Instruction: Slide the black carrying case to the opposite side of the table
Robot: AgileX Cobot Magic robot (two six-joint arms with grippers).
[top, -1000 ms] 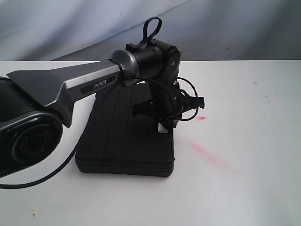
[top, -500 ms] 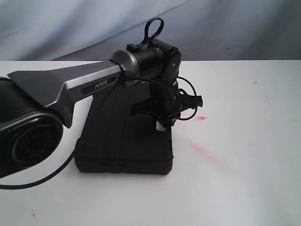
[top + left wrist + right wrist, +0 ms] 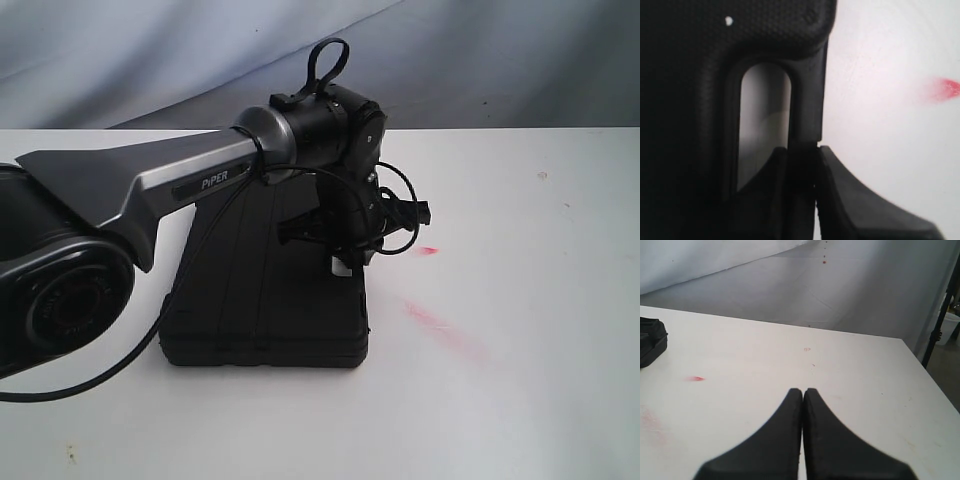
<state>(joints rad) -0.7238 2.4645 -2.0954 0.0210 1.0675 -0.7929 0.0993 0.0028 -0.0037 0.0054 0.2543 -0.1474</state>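
**Gripped at the handle**

Pinching the handle [image 3: 809,100] of the case [image 3: 265,290] with the left gripper [image 3: 801,151]: one jaw in the slot [image 3: 764,110], the other outside. Lying flat on the table [image 3: 520,380]. Pressed together at the right gripper [image 3: 803,392], case well apart from those jaws.

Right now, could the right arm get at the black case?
Probably, though not without travel. The right pincer hangs shut over bare table, the case sits apart at the edge of its view, and nothing lies between them. The left pincer grips the case's handle.
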